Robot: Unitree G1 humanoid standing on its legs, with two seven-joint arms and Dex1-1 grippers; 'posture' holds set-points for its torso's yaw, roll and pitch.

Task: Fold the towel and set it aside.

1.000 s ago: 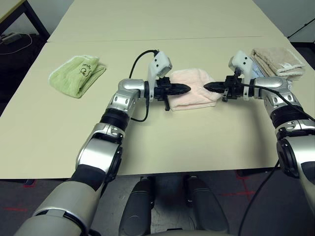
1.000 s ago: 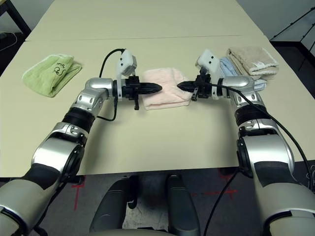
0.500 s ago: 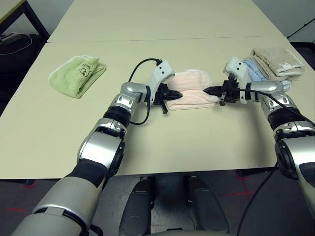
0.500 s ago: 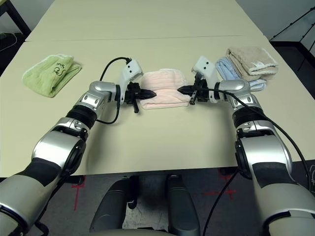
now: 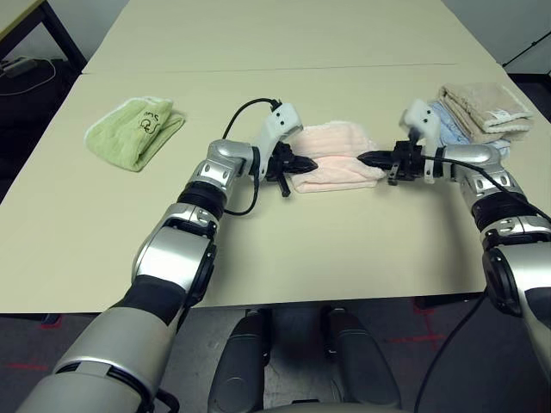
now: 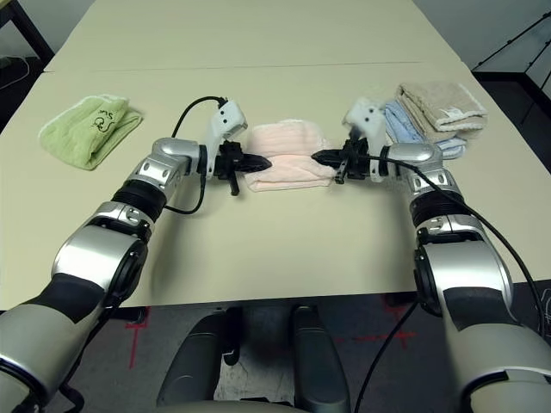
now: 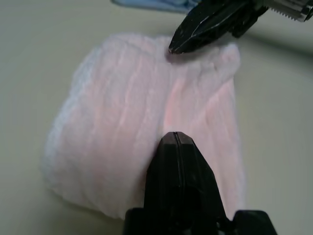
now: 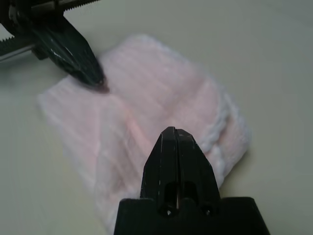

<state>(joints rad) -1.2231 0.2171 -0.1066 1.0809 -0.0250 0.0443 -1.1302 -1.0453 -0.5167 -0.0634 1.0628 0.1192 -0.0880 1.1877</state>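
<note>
Pink towel [image 5: 336,155] folded, lying mid-desk [image 5: 344,249] between the 2 grippers. Left gripper [image 5: 312,163] closed, tip pressing on the towel's left end; wrist view shows its fingers [image 7: 177,161] pressed together over the pink cloth. Right gripper [image 5: 362,158] closed too, tip at the towel's right end, pressing on it; fingers [image 8: 176,152] together in its wrist view. Both grippers point toward each other, roughly level. Green towel [image 5: 135,130] with dark embroidery lies well apart on the robot's left. Beige towel [image 5: 482,105] stacked on a blue towel [image 5: 441,120] sits near the right arm, far right.
</note>
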